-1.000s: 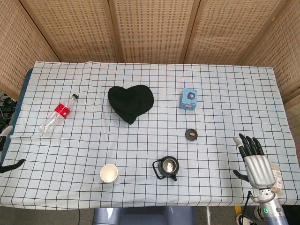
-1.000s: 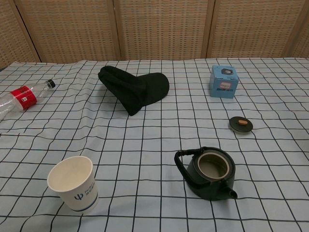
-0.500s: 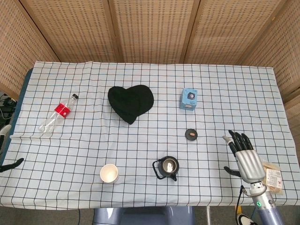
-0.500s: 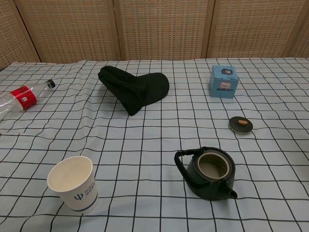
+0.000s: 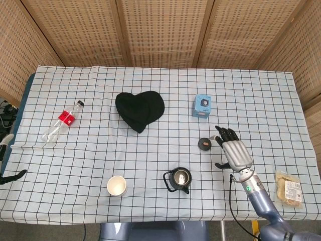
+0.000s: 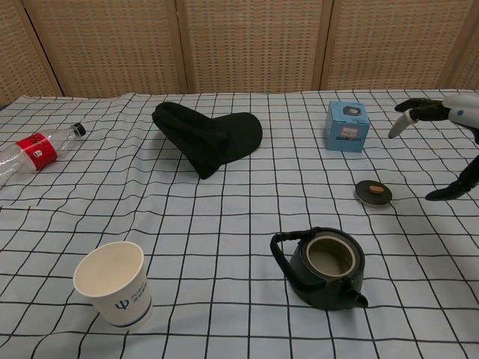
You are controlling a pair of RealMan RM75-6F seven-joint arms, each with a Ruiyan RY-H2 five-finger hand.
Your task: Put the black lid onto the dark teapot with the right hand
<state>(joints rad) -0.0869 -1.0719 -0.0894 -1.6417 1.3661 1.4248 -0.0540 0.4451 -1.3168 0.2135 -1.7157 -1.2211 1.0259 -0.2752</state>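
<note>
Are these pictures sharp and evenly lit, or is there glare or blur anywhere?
Head view: even, soft light, sharp throughout; a bright glint inside the dark teapot. Chest view: also sharp, faint shadows under the paper cup and black lid; the right hand is cut off by the frame edge.

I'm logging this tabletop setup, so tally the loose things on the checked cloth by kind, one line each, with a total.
Teapot: 1
Teapot lid: 1
Paper cup: 1
Plastic bottle: 1
Black cap: 1
Blue box: 1
Snack packet: 1
Total: 7
</note>
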